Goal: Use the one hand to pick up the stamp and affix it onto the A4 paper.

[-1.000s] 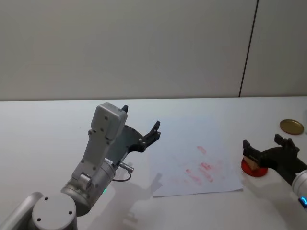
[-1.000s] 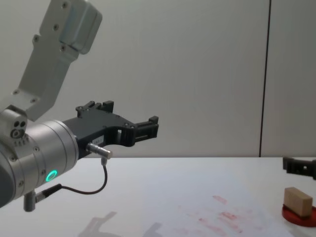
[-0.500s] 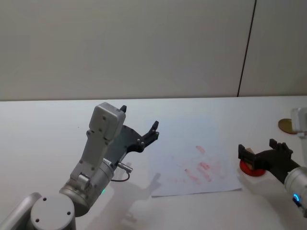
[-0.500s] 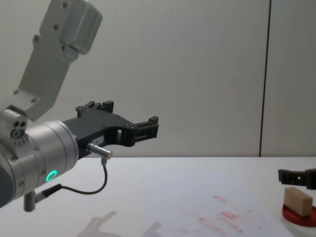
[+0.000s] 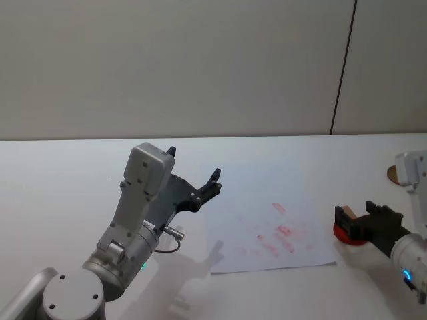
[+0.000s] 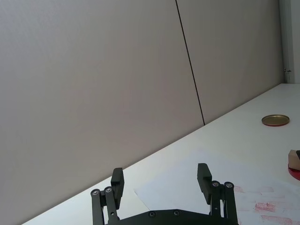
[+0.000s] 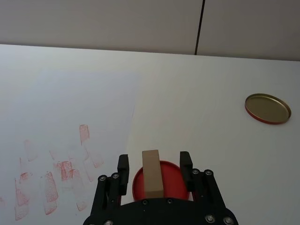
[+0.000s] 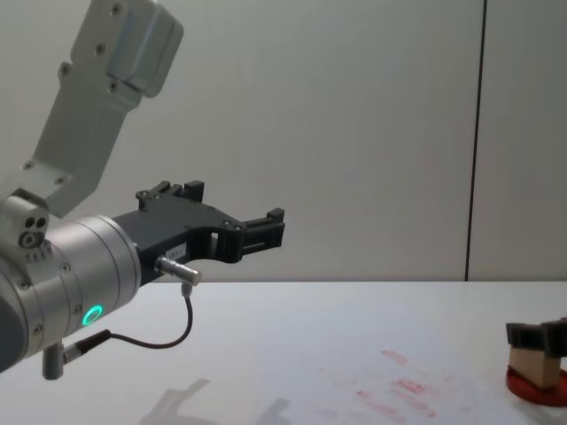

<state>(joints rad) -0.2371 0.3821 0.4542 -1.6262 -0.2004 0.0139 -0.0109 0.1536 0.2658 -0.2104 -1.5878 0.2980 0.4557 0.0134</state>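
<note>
Straddling stamp [image 7: 152, 174] on ink pad [image 7: 173, 180] — right gripper [image 7: 153, 164] low, jaws spread; left gripper [image 6: 160, 174] raised.

- Head view looks down over the worktop [image 5: 67, 160] toward the wall [image 5: 167, 67].
- Chest view sits low, looking across side-on.
- Left wrist view faces the wall, close to the paper [image 6: 253, 178].
- Right wrist view looks closely down on the stamp [image 7: 152, 173]; all four share the paper.
</note>
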